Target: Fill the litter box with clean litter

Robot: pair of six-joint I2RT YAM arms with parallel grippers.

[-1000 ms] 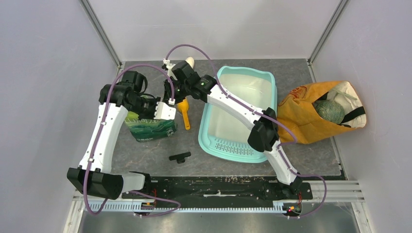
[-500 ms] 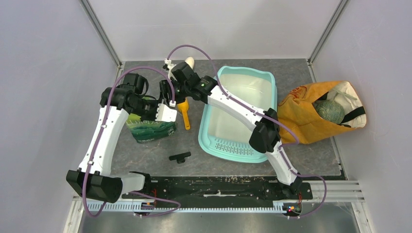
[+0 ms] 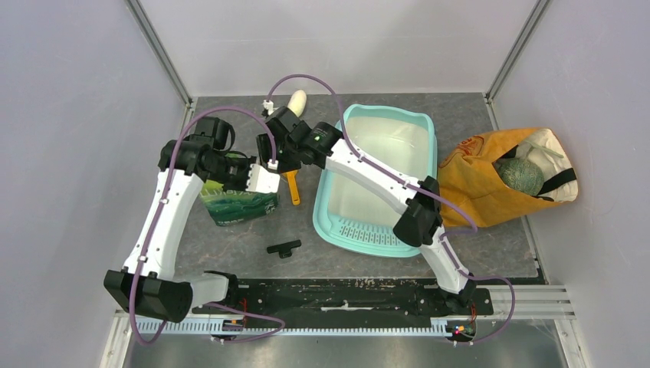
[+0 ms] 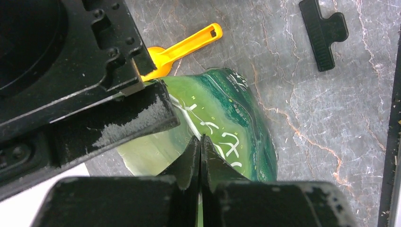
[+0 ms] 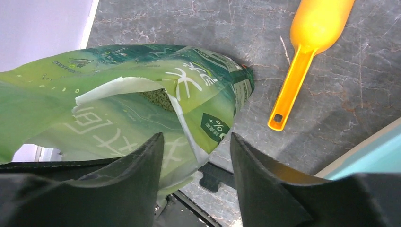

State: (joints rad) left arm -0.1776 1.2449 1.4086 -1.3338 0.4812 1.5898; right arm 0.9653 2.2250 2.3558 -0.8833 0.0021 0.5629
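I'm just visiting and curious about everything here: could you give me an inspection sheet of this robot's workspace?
Surface: dark marbled tabletop.
Job's things: teal litter box, visible basin bare; green pouch, open at top.
Clutter: orange scoop, black clip, orange cloth bag, unidentified white object.
Grippers: left gripper shut on the pouch; right gripper open at its mouth.
Cables: purple cables looping over both arms.
Surroundings: pale grey walls.
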